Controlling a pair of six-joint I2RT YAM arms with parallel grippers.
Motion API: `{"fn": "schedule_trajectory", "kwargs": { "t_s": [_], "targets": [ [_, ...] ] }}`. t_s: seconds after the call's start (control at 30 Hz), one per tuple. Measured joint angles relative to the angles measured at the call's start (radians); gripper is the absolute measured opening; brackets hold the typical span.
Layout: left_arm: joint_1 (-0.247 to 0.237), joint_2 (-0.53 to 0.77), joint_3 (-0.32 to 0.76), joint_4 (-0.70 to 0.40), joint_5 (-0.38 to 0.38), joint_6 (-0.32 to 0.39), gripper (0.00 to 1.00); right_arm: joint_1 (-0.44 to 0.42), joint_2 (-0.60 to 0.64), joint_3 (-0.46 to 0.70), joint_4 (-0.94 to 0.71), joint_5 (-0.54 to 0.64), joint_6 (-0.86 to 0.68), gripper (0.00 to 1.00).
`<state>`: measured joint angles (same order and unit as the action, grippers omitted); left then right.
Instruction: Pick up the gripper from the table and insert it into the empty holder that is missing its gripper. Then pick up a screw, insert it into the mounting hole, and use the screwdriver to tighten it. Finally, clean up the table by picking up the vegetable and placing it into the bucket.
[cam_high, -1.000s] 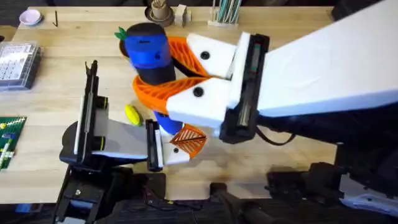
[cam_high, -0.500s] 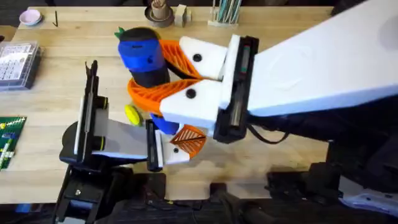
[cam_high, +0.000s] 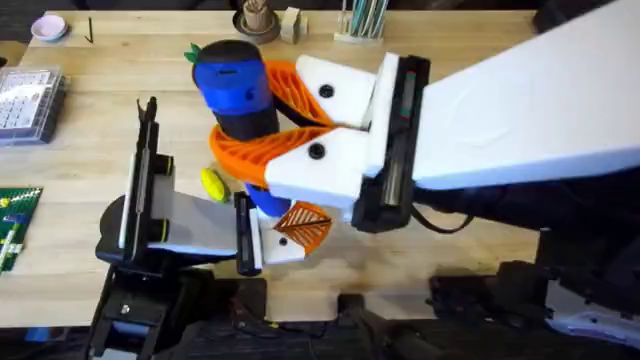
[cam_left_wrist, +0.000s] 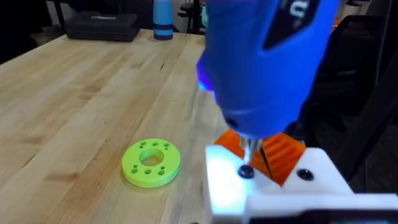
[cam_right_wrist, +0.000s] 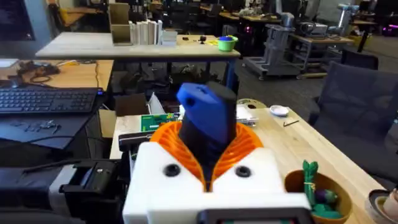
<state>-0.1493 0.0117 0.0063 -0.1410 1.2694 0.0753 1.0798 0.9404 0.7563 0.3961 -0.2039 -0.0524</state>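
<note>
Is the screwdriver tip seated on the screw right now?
Yes: screwdriver, held in the right gripper, stands upright with its metal tip on the dark screw in the white holder.

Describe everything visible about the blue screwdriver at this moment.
The screwdriver is a thick blue pen-shaped tool of glossy plastic with a dark band low on its body. The right gripper clamps it between orange ribbed pads, holding it roughly upright. In the left wrist view its thin metal tip points down onto a dark screw in the white holder, just in front of an orange ribbed piece.
</note>
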Motion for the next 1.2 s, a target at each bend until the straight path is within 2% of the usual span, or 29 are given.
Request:
{"fn": "schedule_trajectory", "kwargs": {
  "t_s": [0.87,1.07,1.2],
  "targets": [
    [0.0,0.0,0.0,-0.002,0.007,-0.005,0.004,0.0,0.019,0.0,-0.03,-0.001,0.0,0.021],
    [0.0,0.0,0.0,-0.002,0.01,0.0,0.004,0.0,-0.002,0.0,-0.034,-0.003,-0.006,0.02],
    [0.0,0.0,0.0,-0.002,0.01,0.0,0.004,0.0,-0.057,-0.007,0.027,0.001,-0.049,0.02]
  ]
}}
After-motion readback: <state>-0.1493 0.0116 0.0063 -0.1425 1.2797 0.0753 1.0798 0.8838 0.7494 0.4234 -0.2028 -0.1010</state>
